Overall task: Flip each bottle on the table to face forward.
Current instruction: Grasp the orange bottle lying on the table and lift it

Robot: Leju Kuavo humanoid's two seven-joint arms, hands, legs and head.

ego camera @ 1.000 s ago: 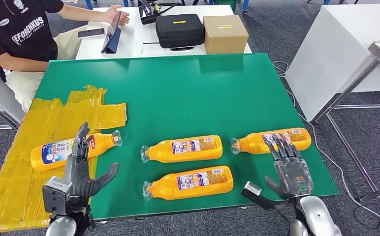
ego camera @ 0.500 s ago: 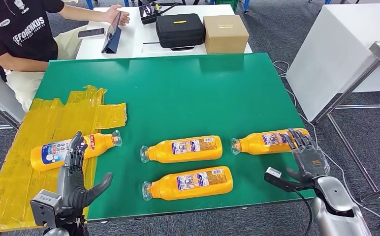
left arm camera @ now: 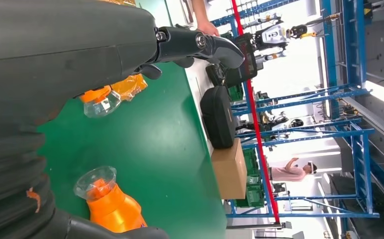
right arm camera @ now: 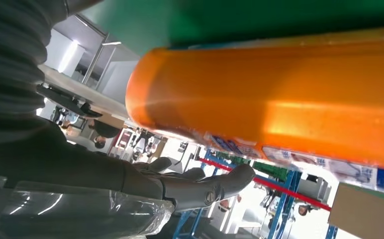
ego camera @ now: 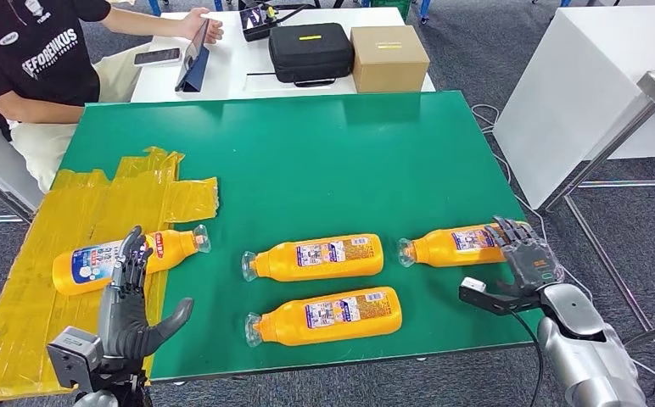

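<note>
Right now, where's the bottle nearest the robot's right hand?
In the head view the rightmost bottle lies on its side near the green table's right edge, cap toward the middle bottle, with the right hand at its base end.

Four bottles lie on their sides along the near half of the desk (ego camera: 307,144).

From the desk's centre, the left bottle (ego camera: 112,259) lies at 8 o'clock on the taped sheet (ego camera: 95,203), the middle bottle (ego camera: 316,257) at 6 o'clock, the near bottle (ego camera: 328,315) just before it, and the right bottle (ego camera: 460,244) at 4 o'clock. The left hand (ego camera: 129,309) stands before the left bottle; the right hand (ego camera: 528,263) is at the right bottle's base. A case (ego camera: 310,52) and box (ego camera: 388,58) sit side by side at 12 o'clock, behind the desk.
</note>
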